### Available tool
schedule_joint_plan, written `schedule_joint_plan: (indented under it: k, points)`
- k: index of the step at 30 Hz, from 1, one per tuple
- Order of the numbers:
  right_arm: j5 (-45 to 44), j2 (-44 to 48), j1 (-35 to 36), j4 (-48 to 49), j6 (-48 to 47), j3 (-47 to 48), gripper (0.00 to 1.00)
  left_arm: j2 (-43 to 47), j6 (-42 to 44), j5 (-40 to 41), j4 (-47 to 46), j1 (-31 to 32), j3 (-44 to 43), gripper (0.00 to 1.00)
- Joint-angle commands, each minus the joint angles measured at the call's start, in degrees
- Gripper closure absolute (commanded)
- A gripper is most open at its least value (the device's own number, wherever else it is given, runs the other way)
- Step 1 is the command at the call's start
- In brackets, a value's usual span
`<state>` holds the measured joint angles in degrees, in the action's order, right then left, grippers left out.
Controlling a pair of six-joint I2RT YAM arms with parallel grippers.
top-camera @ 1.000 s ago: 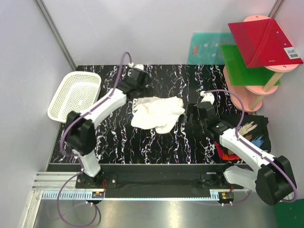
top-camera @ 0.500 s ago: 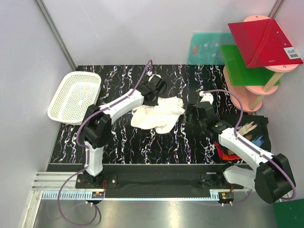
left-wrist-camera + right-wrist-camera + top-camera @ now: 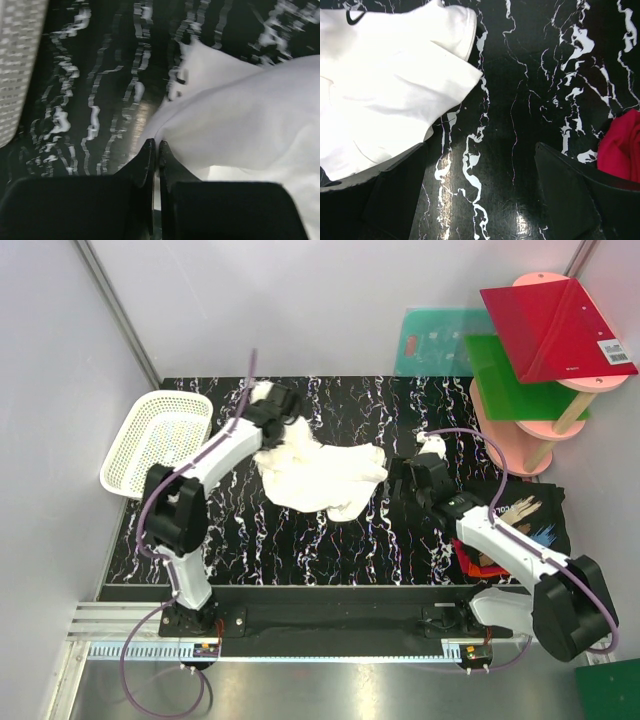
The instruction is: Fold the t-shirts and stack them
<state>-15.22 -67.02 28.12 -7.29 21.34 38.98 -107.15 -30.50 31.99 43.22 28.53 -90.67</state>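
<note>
**Left arm.** The left gripper (image 3: pixel 278 412) is at the rear left of the table (image 3: pixel 350 540), just beside the white mesh basket (image 3: pixel 160 440). In the left wrist view its fingers (image 3: pixel 147 165) are pressed together with almost no gap. The edge of the white t-shirt (image 3: pixel 240 115) is drawn in at their tips, so the gripper is clamped on that cloth.

**White t-shirt.** In the top view the white t-shirt (image 3: pixel 320 475) lies rumpled and partly spread near the centre of the table. One corner is drawn toward the left gripper. The rest lies on the marbled surface.

**Right arm.** The right gripper (image 3: pixel 402 485) is low over the table, just beside the right edge of the white t-shirt. In the right wrist view its fingers (image 3: pixel 395 195) are spread wide apart and nothing is between them. Bare table shows in the gap.

**Other garments.** The black t-shirt (image 3: pixel 525 515) with a colourful print lies at the right edge of the table, partly under the right arm. The red-orange t-shirt (image 3: pixel 468 558) shows beneath its near-left side. Both lie apart from the white one.
</note>
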Motion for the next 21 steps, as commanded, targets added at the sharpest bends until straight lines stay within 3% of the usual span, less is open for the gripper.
schedule_joint_plan:
  k: [1, 4, 13, 15, 16, 19, 21]
  points:
    - [2.4, -3.5, 0.4, 2.8, 1.2, 1.2, 0.04, 6.3, -5.0, 6.1, 1.2, -7.8, 5.0, 1.00]
    - [2.0, -6.4, 0.4, 2.6, 2.7, 2.0, 0.05, 7.1, -6.8, 5.4, 2.4, -11.2, 8.1, 1.00]
    - [3.2, -15.6, 0.4, 6.1, 7.0, 5.5, 0.07, 7.0, -8.6, 6.1, 3.6, -13.4, 12.5, 0.97]
    - [4.7, -15.5, 0.5, 6.3, 7.6, 6.3, 0.08, 7.1, -8.5, 5.8, 4.1, -13.9, 12.4, 0.77]
    - [5.3, -14.6, 0.6, 6.3, 8.1, 6.3, 0.08, 7.5, -8.7, 5.9, 4.1, -14.0, 12.7, 0.47]
    - [4.9, -11.4, 0.6, 6.8, 8.5, 5.4, 0.08, 10.3, -9.5, 6.7, 3.9, -13.9, 14.5, 0.01]
    - [4.5, -9.9, 0.6, 8.8, 8.8, 4.4, 0.08, 12.6, -9.3, 6.5, 4.0, -13.9, 15.6, 0.01]
